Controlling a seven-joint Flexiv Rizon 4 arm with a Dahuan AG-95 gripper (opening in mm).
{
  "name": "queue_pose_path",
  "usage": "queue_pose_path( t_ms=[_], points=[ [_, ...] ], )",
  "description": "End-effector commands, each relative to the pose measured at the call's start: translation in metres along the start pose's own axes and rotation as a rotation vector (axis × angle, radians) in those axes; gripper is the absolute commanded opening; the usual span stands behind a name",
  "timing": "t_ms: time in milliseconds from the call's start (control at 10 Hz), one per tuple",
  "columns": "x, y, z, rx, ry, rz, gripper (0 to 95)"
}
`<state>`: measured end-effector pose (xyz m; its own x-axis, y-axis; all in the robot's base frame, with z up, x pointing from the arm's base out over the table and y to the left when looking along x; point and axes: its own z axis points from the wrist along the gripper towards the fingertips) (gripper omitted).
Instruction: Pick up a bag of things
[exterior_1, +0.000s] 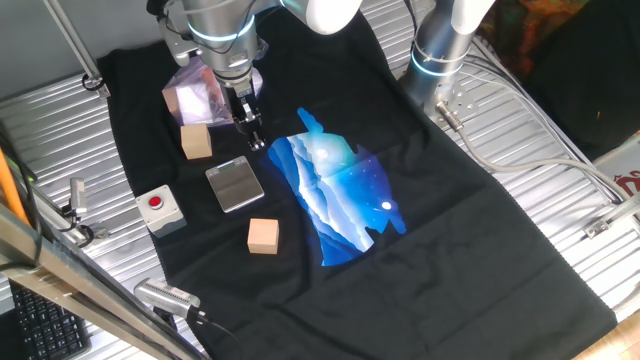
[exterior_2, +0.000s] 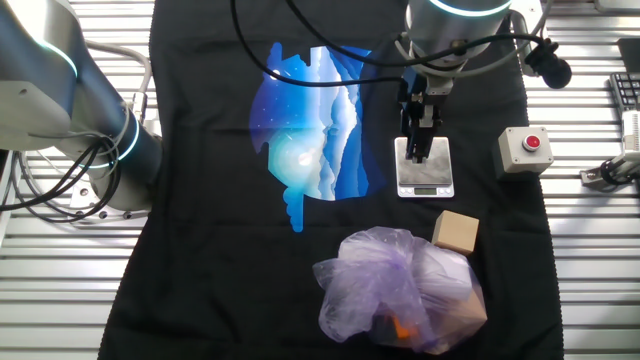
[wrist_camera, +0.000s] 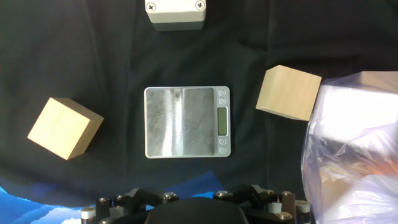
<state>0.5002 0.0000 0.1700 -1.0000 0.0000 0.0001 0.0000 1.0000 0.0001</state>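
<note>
Your gripper (exterior_2: 420, 150) hangs over the small silvery scale (exterior_2: 425, 167), not over the bag of things (exterior_2: 400, 292), so the move ahead turns on a sideways offset. In the hand view the scale sits dead centre and the bag (wrist_camera: 348, 149) fills the right edge, so you need to travel toward that side of the frame. In the other fixed view the bag lies toward the bottom edge from the gripper, past the wooden cube (exterior_2: 456, 232) that touches or nearly touches the bag's upper right side. In one fixed view the bag (exterior_1: 205, 98) is up-left of the gripper (exterior_1: 250, 128), partly hidden by the arm. The bag is a lumpy blob with no clear long axis; the crinkled gathered plastic faces the blue print on the black cloth (exterior_2: 200, 150) covering the worktop, likely the best grab point. Only one arm does the work here. The gripper state: fully open, fingers are wide-set and hold nothing. A second cube (wrist_camera: 65, 127) lies on the far side of the scale from the bag, well apart from it. The red-button box (exterior_2: 525, 150) sits beside the scale. No readable writing or brand anywhere; the scale's display and buttons are too small to read.
</note>
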Motion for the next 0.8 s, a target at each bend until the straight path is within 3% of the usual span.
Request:
queue_pose_path(
  t_ms=[100, 200, 800],
  points=[
    [0.0002, 0.0, 0.0, 0.094, -0.084, 0.035, 0.0],
    [0.0005, 0.0003, -0.0012, 0.044, -0.081, 0.052, 0.0],
    [0.0009, 0.0008, -0.0027, 0.065, -0.076, 0.053, 0.0]
  ],
)
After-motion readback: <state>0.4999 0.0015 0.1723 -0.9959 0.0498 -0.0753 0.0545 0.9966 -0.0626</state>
